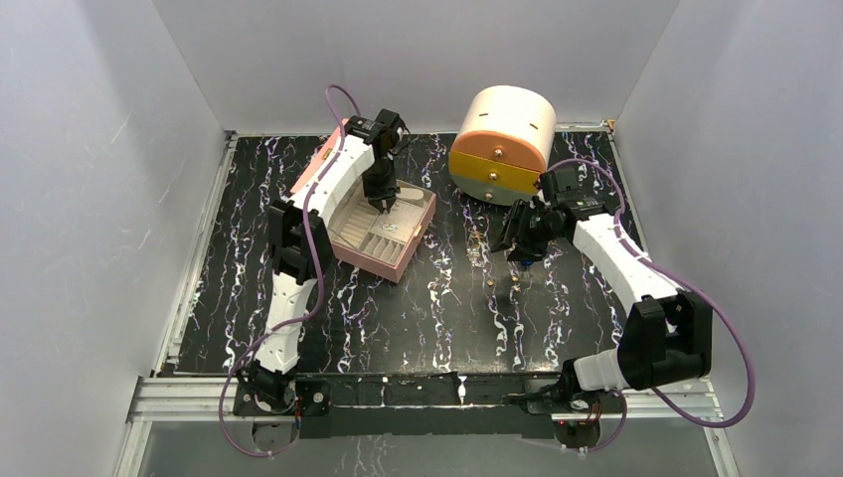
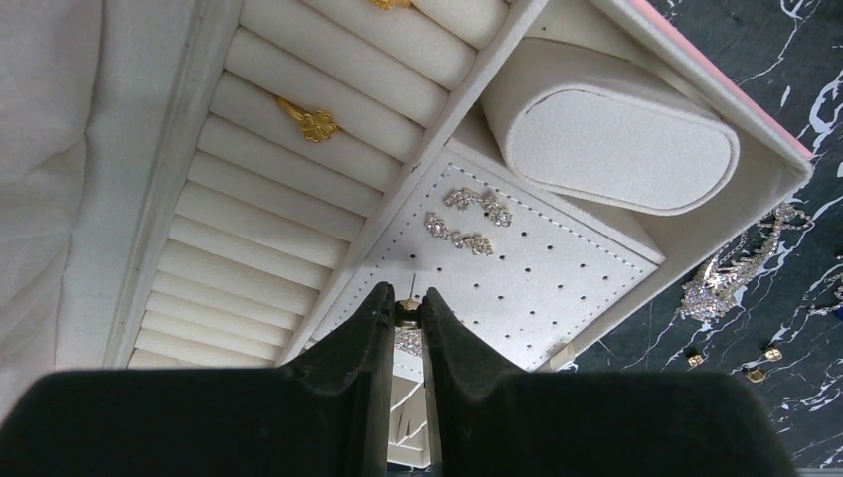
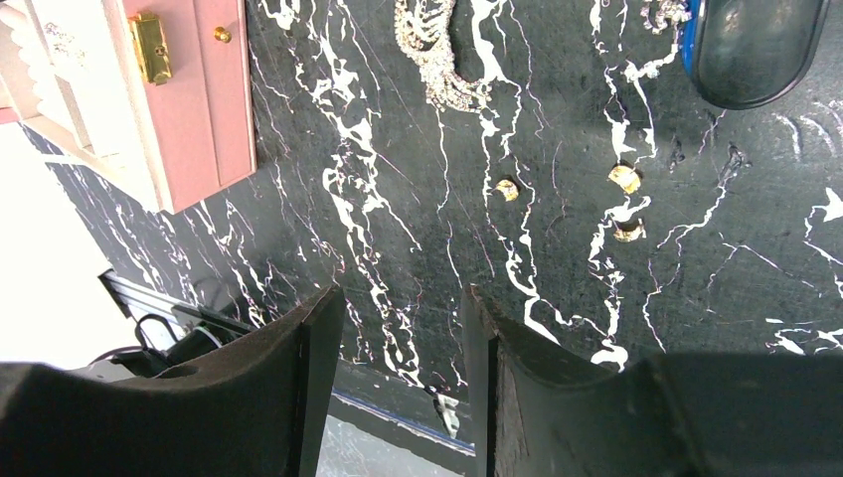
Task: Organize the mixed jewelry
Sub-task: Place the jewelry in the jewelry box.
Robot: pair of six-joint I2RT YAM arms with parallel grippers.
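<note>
Above the marble table [image 1: 437, 318], left claw [image 2: 406, 298] pinches an earring [image 2: 407, 317]; right claw [image 3: 403, 303] hangs spread.

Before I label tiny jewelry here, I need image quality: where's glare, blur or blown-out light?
Top external: even light, loose pieces mere specks. Left wrist: earring panel sharp, lining at left washed out. Right wrist: gold pieces crisp, lower-left corner blown white.

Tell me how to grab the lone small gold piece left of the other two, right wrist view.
Pinch the lone gold piece across its whole body, straight down from above with the open right gripper. It is tiny and lies low on the table, so a side approach likely finds no purchase; the other two gold pieces lie apart, leaving room.
</note>
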